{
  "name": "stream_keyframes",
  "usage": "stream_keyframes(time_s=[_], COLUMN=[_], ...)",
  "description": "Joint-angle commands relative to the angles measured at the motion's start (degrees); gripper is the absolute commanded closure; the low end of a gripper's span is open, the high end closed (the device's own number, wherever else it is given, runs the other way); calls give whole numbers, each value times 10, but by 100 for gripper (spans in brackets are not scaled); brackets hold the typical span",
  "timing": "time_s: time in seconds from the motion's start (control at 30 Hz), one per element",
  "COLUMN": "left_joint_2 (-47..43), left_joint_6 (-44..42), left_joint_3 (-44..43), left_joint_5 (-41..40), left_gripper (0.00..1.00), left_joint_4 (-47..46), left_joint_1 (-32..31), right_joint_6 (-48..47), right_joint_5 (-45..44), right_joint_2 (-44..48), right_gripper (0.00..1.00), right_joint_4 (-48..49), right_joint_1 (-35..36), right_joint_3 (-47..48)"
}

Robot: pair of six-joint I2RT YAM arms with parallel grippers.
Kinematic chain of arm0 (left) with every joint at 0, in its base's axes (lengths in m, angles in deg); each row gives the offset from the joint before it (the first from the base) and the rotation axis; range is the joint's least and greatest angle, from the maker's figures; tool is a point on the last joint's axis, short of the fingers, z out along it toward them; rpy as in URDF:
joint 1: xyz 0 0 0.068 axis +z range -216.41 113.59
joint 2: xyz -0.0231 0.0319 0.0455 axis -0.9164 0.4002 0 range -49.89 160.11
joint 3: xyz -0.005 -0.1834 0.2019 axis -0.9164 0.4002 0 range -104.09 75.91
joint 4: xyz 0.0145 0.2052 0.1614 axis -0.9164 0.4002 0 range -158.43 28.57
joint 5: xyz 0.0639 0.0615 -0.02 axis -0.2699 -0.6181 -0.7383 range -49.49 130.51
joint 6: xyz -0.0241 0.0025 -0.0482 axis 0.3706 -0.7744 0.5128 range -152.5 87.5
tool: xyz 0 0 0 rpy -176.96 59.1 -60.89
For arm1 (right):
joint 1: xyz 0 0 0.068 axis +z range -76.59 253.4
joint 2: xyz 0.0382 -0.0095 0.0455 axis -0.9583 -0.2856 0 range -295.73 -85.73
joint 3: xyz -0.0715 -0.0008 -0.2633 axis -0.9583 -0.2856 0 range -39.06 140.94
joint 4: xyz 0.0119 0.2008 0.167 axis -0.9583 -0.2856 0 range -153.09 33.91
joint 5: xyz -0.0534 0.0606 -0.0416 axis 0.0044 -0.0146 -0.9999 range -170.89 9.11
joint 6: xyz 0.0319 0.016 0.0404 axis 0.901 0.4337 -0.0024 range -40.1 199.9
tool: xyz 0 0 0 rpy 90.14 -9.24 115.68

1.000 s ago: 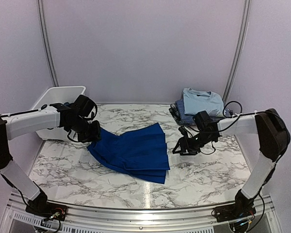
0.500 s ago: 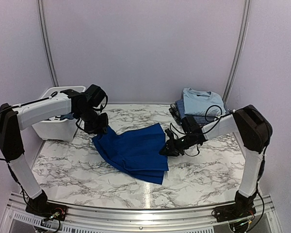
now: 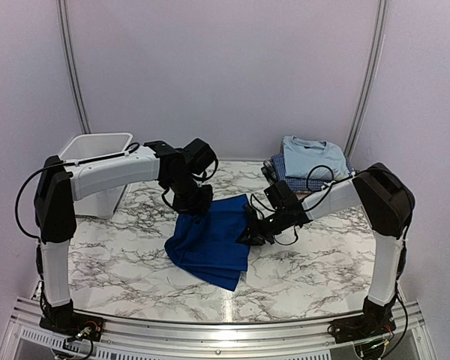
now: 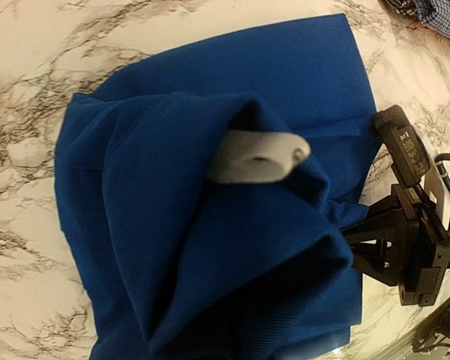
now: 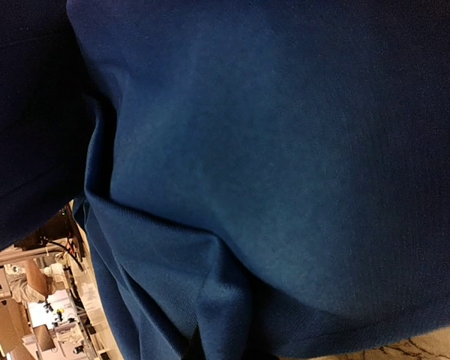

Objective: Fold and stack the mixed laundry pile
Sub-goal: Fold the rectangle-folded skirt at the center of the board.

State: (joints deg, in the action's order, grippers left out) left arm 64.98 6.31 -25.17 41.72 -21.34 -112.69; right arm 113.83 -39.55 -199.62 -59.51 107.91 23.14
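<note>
Between my left gripper (image 3: 197,203) and right gripper (image 3: 248,235), both pinched shut on the royal blue garment (image 3: 208,241), I am aiming for taut edges.

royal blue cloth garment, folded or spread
Partly folded: the royal blue cloth garment is bunched, one edge lifted over itself in the left gripper, the right gripper shut on its other side.

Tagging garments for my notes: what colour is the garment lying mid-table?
The garment is solid royal blue, unpatterned; clearest in the left wrist view.
</note>
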Motion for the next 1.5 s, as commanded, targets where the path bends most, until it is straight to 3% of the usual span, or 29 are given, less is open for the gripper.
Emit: stream_keyframes(time_s=[0.0,0.37,0.53,0.67,0.97,1.27,1.47], left_joint_2=[45,153,147,85,-40,-62,-59], left_joint_6=[22,27,8,-21,-30,-58,-63], left_joint_3=[-60,-158,-157,-120,0,59,62], left_joint_5=[25,64,67,80,130,105,83], left_gripper=[100,98,65,36,3,1,1], left_joint_4=[10,7,4,-26,-104,-113,-113], left_joint_1=[-26,-55,-57,-52,19,84,89], right_joint_6=[8,15,2,-10,-40,0,-6], right_joint_5=[-3,-3,-2,-8,-25,-37,-73], right_joint_2=[-15,-26,-17,26,155,132,54], right_gripper=[97,99,94,77,57,36,36], right_joint_4=[17,27,8,-8,-75,-97,-114], right_joint_1=[8,16,14,-9,-79,-28,9], right_joint_3=[23,29,32,-2,-42,50,108])
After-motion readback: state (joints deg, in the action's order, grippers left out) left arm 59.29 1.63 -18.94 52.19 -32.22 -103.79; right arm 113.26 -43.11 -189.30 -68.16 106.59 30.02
